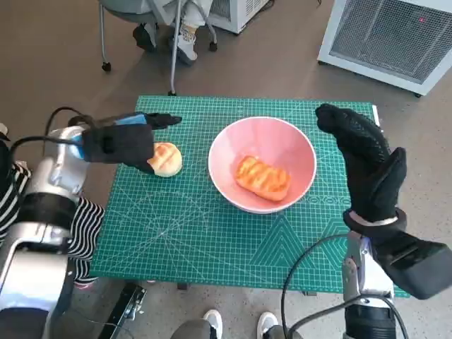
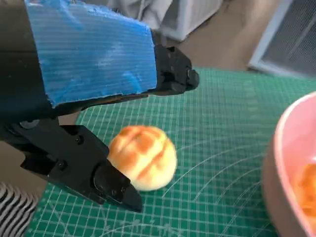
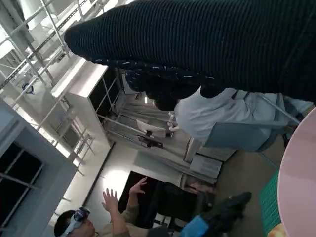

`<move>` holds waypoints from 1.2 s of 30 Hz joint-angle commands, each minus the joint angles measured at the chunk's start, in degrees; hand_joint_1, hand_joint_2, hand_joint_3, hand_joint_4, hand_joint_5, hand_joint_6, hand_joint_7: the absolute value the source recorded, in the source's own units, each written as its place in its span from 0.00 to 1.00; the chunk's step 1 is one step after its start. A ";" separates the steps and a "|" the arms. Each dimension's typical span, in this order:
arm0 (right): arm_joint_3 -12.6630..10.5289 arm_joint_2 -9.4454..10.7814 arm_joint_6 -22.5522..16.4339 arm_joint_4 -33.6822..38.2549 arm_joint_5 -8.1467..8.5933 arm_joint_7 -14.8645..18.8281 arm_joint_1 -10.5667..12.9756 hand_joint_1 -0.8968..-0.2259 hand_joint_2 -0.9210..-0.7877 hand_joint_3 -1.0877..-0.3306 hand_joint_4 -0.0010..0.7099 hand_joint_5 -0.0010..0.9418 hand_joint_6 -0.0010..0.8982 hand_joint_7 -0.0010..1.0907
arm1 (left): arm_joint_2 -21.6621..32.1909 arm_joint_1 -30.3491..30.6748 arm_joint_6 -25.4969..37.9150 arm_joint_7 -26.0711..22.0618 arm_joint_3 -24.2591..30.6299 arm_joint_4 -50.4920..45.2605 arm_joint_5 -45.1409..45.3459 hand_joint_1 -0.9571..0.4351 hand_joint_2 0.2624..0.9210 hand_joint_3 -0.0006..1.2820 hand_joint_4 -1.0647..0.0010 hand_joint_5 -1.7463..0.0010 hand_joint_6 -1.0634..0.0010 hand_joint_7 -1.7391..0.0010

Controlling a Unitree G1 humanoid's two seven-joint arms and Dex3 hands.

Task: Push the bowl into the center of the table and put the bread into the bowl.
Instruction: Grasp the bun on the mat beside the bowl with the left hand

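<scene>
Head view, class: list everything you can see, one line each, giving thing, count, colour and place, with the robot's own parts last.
Bowl: one, pink, near the middle of the mat.
Bread: two, golden-brown; one long piece in the bowl, one round bun on the mat beside the left robot hand.
Cutting mat: one, green, covering the table.
White units with grilles: two, on the floor beyond the table.
Chair legs on castors: grey, on the floor beyond the table.
People's feet: at the near edge.
Left robot hand: black, blue tape, open above and beside the bun.
Right robot hand: black glove, open, raised beside the bowl.
</scene>
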 commanded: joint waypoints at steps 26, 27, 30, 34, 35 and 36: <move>-0.62 -0.28 1.74 -1.62 0.03 0.13 2.03 0.31 0.00 0.46 0.27 0.00 0.11 0.36 | -7.84 -0.97 7.57 16.65 -9.71 11.73 10.17 0.72 0.87 0.02 0.34 0.91 0.34 0.93; -0.63 -0.28 1.78 -1.66 0.03 0.11 2.04 0.31 0.00 0.46 0.27 0.00 0.11 0.36 | -7.80 -0.98 7.53 16.86 -9.88 11.76 10.29 0.72 0.88 0.02 0.30 0.90 0.30 0.92; -0.67 -0.27 1.93 -1.85 -0.03 -0.01 2.13 0.31 0.00 0.46 0.27 0.00 0.11 0.36 | -7.35 -1.23 7.69 18.45 -10.75 11.66 11.37 0.70 0.95 0.04 0.32 0.56 0.38 0.57; -0.64 -0.14 1.94 -1.88 -0.06 -0.08 2.26 0.31 0.00 0.46 0.27 0.00 0.11 0.36 | -6.96 -1.68 7.92 20.60 -10.94 10.95 11.60 0.69 0.98 0.04 0.31 0.40 0.41 0.41; -0.63 -0.12 1.93 -1.89 -0.07 -0.09 2.28 0.31 0.00 0.46 0.27 0.00 0.11 0.36 | -6.90 -1.75 7.94 21.00 -10.94 10.81 11.58 0.69 0.99 0.04 0.29 0.39 0.41 0.39; -0.61 -0.08 1.91 -1.86 -0.10 -0.10 2.29 0.31 0.00 0.46 0.27 0.00 0.11 0.36 | -6.77 -1.79 7.81 21.57 -10.85 10.55 11.53 0.69 0.99 0.03 0.28 0.39 0.41 0.37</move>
